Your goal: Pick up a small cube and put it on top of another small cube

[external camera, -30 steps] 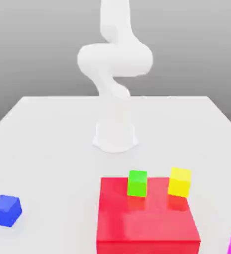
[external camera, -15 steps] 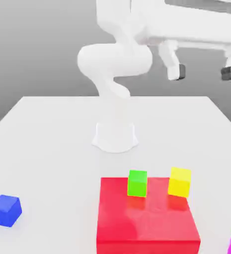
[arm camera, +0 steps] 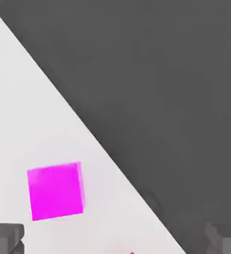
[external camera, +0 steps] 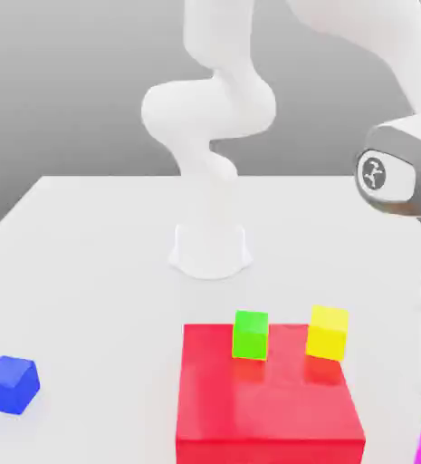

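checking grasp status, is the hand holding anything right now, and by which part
Nothing is held. The hand is open, its fingers wide apart, with the magenta cube lying on the table ahead of them, untouched.

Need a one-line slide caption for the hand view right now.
Open gripper above the magenta cube near the white table edge.

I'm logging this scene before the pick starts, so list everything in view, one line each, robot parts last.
Small magenta-pink cube: one, magenta, on the table near its edge, at the exterior view's lower right corner.
Small deep-blue cube: one, blue, on the table at the exterior view's lower left.
Big red block: one, red, on the table in front of the arm's base.
Small green cube: one, green, on the red block's far edge.
Small yellow cube: one, yellow, on the red block's far right corner.
White table: one, white.
White robot arm: one, white, base at mid-table.
Gripper: one, dark fingers wide apart, open, near the magenta cube.
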{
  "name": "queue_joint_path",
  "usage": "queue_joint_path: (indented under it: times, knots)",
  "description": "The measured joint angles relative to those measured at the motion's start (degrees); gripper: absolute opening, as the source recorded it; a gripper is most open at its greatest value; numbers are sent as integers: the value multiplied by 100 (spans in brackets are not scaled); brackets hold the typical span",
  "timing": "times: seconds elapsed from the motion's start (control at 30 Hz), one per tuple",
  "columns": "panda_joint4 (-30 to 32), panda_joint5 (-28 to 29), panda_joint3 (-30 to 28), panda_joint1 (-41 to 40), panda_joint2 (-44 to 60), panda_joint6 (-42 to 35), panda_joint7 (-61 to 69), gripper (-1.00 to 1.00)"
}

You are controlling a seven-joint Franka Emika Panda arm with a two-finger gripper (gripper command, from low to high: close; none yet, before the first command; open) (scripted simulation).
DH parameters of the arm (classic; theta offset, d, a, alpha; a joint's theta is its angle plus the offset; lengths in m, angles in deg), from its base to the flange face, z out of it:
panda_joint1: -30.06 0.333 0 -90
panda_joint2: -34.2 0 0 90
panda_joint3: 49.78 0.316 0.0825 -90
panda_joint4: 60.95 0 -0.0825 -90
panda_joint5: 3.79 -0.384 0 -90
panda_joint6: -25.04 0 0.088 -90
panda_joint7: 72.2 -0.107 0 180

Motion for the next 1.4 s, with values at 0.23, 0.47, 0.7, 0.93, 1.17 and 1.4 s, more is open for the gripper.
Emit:
queue_joint_path:
  times: [0.23, 0.47, 0.7, 0.93, 1.17, 1.4]
  knots:
    - [-243, 319, -188, 274, 1170, 694, -78, -100]
    - [-207, 275, -148, 246, 1025, 577, -43, -100]
    - [263, -87, -444, -471, 60, 87, 172, -100]
    - [908, -446, -1253, -1482, -564, 122, 339, -100]
    - [1663, -897, -2196, -2611, -1255, 201, 565, -100]
    - [1717, -1764, -2517, -3728, -641, 823, 1166, 100]
